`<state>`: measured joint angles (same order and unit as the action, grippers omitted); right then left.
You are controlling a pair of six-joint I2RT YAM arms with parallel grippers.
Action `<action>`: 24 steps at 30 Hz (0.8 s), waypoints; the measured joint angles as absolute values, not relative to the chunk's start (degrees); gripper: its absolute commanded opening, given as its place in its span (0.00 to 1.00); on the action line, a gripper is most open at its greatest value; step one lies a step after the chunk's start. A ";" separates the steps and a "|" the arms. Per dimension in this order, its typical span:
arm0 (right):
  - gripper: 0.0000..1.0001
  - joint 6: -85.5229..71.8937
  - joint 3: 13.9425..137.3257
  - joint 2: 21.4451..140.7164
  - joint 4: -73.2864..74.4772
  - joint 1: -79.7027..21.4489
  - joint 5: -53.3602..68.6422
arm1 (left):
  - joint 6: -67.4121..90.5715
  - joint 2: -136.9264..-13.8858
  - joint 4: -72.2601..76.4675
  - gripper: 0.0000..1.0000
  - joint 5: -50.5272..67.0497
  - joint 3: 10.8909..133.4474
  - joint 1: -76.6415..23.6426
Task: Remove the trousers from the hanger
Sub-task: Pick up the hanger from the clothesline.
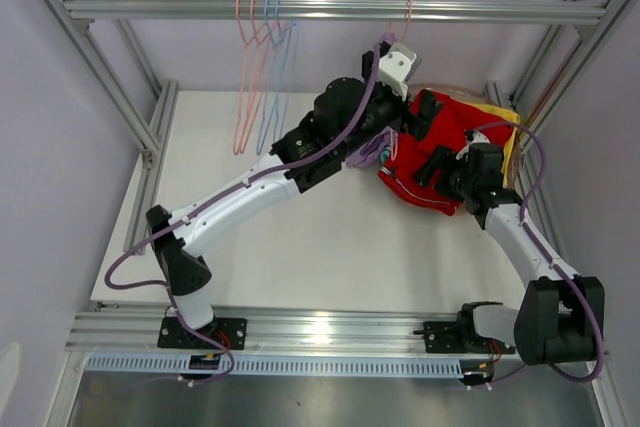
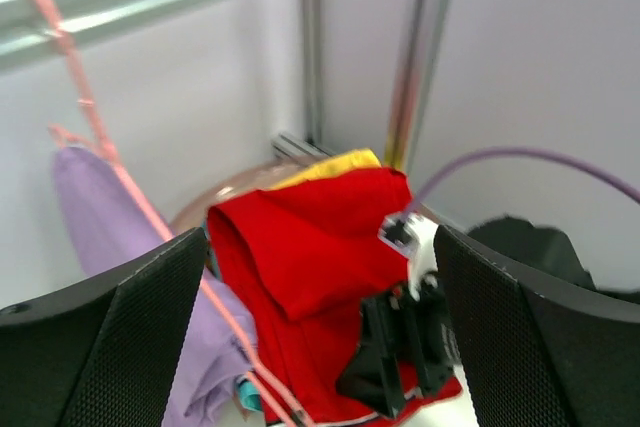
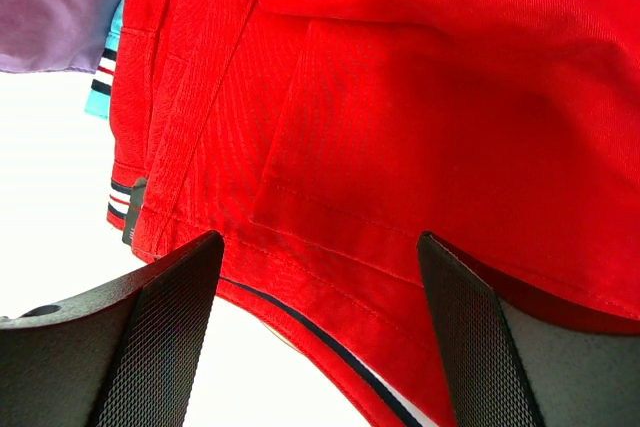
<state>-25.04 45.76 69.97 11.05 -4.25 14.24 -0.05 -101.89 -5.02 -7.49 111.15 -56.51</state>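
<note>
Red trousers [image 1: 455,137] lie heaped at the right back of the table, over yellow trousers [image 1: 503,115]. Lavender trousers [image 2: 100,227] hang against a pink hanger [image 2: 130,187] whose hook sits on the top rail [image 1: 406,15]. A teal bit [image 2: 248,394] shows under them. Brown trousers are hidden. My left gripper [image 1: 425,107] is open and empty above the red trousers [image 2: 310,247]. My right gripper [image 1: 436,165] is open and empty, its jaws just over the red trousers' hem [image 3: 400,127]; it also shows in the left wrist view [image 2: 400,347].
Several bare pink and blue hangers [image 1: 258,77] hang from the rail [image 1: 330,9] at the back left. A pinkish tub's rim [image 2: 215,199] shows behind the red trousers. Frame posts [image 1: 545,87] stand close on the right. The white table [image 1: 300,237] lies below.
</note>
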 measured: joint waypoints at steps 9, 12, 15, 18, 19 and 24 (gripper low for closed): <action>0.83 -25.04 45.74 70.19 10.76 -4.25 14.50 | 5.56 -104.12 -8.58 0.99 -17.32 114.24 -53.39; 0.82 -25.04 45.71 70.19 10.72 -4.25 14.79 | 8.16 -106.61 -10.52 0.99 -15.18 115.61 -51.09; 0.82 -25.04 45.32 70.19 10.22 -4.25 15.46 | 11.09 -108.81 -10.79 0.99 -9.41 116.66 -49.15; 0.83 -25.08 45.01 70.19 9.65 -4.25 15.92 | 13.98 -109.89 -8.58 0.99 -2.35 116.27 -47.62; 0.83 -25.08 44.97 70.19 9.47 -4.25 16.10 | 15.18 -110.02 -7.20 0.99 -0.01 116.03 -47.20; 0.83 -25.30 44.97 70.26 9.06 -4.12 17.43 | 24.34 -112.66 1.58 0.93 11.97 117.25 -45.04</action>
<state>-25.30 44.97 70.26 9.06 -4.12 17.43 24.34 -112.66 1.58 11.97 117.25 -45.04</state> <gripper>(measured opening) 0.828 0.986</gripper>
